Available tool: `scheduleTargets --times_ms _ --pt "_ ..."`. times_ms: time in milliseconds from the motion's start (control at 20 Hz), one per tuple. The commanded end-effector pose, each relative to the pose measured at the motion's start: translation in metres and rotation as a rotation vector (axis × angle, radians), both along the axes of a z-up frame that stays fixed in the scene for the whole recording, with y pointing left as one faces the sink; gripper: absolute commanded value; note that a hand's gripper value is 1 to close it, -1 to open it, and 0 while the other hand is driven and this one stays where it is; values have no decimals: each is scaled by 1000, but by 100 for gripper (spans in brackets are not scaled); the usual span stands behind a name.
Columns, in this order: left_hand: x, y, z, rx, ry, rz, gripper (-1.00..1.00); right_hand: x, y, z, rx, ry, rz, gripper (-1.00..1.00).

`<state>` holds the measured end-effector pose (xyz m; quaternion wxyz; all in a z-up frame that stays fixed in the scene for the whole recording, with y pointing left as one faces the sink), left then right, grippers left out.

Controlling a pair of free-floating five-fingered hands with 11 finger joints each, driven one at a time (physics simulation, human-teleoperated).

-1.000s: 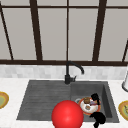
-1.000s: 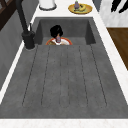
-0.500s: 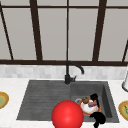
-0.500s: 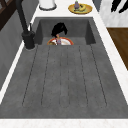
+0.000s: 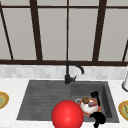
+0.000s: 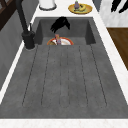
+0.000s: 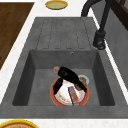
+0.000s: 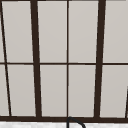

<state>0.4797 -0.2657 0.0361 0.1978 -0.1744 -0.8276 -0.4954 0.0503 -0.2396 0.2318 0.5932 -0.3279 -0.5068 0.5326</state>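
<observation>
A white plate with an orange rim (image 5: pixel 84 113) (image 6: pixel 51 41) (image 7: pixel 53 98) lies in the sink basin (image 7: pixel 37 82). On it are a brown muffin-like item (image 5: pixel 86 100) and a pinkish bar (image 7: pixel 72 96). My left hand (image 5: pixel 95 95) (image 6: pixel 60 23) (image 7: pixel 68 73) hovers palm down just above the plate. Its fingers are loosely extended toward the back right and hold nothing. My right hand (image 5: pixel 99 118) (image 6: pixel 119 6) hangs in the air before the sink's front edge with its fingers spread. A large red sphere (image 5: pixel 67 115) shows at the drainboard's front.
A black faucet (image 5: pixel 68 73) (image 6: pixel 24 25) (image 7: pixel 100 37) stands behind the sink, with the ribbed drainboard (image 6: pixel 65 75) on its left. Yellow plates lie on the counter at left (image 5: pixel 2 99) (image 7: pixel 56 4) and right (image 5: pixel 124 109) (image 6: pixel 80 8). A white container (image 5: pixel 125 82) stands at the back right.
The left hand has lifted off the plate and risen a little above the basin. The right hand and the plate have stayed where they were.
</observation>
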Motion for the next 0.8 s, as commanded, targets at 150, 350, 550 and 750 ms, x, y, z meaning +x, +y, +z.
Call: scheduleTargets --times_ms 150,350,550,750 --pt "-26 11 35 25 3 -38 -100 0 0 0 0 0 0 0" --pt "-38 28 47 46 6 -44 -100 0 0 0 0 0 0 0" --pt "-49 41 60 91 9 -43 -100 0 0 0 0 0 0 0" --pt "-60 55 73 114 12 -49 -100 0 0 0 0 0 0 0"
